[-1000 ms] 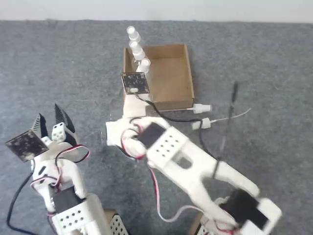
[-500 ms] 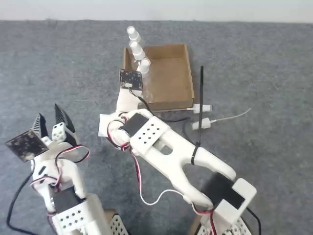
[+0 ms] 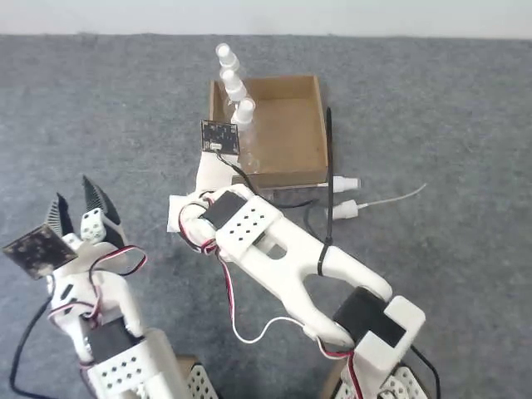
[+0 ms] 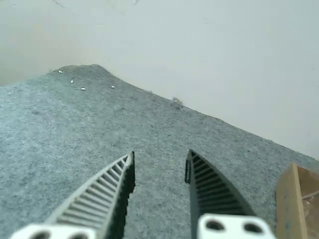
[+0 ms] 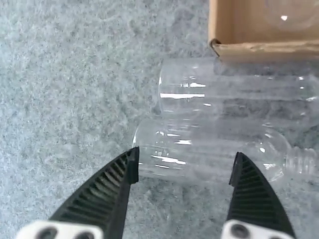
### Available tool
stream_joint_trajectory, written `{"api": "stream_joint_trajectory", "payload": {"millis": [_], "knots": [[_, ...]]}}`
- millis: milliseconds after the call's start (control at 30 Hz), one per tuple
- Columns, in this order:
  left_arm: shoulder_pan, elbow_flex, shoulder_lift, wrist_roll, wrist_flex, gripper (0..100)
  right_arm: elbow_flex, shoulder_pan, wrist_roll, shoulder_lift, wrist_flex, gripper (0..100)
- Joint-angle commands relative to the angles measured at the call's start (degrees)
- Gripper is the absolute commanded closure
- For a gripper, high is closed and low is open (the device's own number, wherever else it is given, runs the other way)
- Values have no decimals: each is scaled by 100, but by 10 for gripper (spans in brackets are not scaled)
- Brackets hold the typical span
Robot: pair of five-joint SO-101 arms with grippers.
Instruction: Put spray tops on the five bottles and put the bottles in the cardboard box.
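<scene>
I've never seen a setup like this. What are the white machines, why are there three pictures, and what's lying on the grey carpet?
Those are two small robot arms, side by side. The wide picture comes from a fixed camera looking down. The other two come from a camera on each arm's wrist, looking past that arm's hand, which is the two black ribbed fingers. The left hand is open above bare carpet, holding nothing. The right hand is open too, poised over a clear bottle with no top, lying beside a second bottle next to the cardboard box. Three capped bottles stand in a row at the box's left wall. Two spray tops lie on the carpet just outside its near right corner.
</scene>
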Motion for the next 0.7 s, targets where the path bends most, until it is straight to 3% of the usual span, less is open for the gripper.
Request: {"api": "stream_joint_trajectory", "payload": {"millis": [0, 400, 667], "knots": [[0, 22, -132, 0, -167, 840, -211, -66, -53, 92, 470, 753], [9, 31, -132, 0, -167, 840, -862, -57, -62, 84, 2360, 753], [9, 31, -132, 0, -167, 840, -1187, -48, -396, 84, 2923, 753]]}}
